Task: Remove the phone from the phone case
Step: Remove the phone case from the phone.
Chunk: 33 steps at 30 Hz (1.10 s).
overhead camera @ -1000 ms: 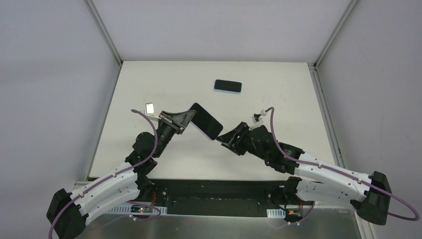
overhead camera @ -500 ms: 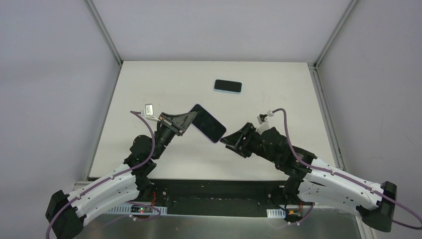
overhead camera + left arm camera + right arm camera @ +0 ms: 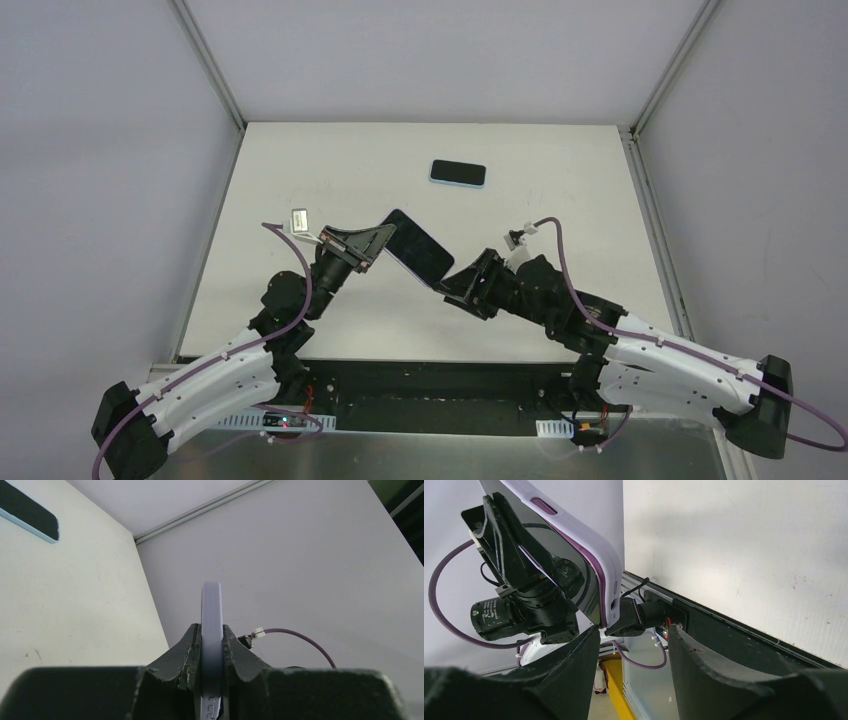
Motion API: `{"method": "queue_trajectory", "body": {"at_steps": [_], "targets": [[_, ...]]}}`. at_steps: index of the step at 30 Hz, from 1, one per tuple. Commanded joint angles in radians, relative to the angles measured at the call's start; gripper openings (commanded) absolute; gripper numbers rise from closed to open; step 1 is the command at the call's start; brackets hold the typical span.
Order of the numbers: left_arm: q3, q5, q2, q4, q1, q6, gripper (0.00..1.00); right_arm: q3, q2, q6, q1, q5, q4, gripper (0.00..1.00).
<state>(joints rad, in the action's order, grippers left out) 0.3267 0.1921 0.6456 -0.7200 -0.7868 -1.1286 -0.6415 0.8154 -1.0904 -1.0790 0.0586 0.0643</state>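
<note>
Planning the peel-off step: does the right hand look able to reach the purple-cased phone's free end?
Probably yes: the open right hand sits by the phone, at its near corner, nothing between.

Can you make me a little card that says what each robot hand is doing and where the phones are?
Left gripper: shut on the black phone in a lilac case, holding it up, tilted, over the white table
Right gripper: open, one finger on each side of that phone's lower end; whether it touches cannot be told
Task step: phone not yet out of its case
Other phone: black phone with a light blue rim, lying flat at the far middle of the table
</note>
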Motion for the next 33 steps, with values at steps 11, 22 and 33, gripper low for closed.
{"method": "queue_trajectory", "body": {"at_steps": [11,22,33], "targets": [[0.054,0.022,-0.020,-0.127,-0.011,0.015,0.00,-0.021,-0.018,-0.019,-0.006,-0.018,-0.044,0.54],[0.051,0.046,-0.021,-0.124,-0.011,0.033,0.00,0.004,-0.038,-0.031,-0.015,-0.005,-0.042,0.51],[0.048,0.040,-0.027,-0.124,-0.011,0.022,0.00,0.010,-0.010,-0.042,-0.016,0.031,-0.060,0.42]]}}
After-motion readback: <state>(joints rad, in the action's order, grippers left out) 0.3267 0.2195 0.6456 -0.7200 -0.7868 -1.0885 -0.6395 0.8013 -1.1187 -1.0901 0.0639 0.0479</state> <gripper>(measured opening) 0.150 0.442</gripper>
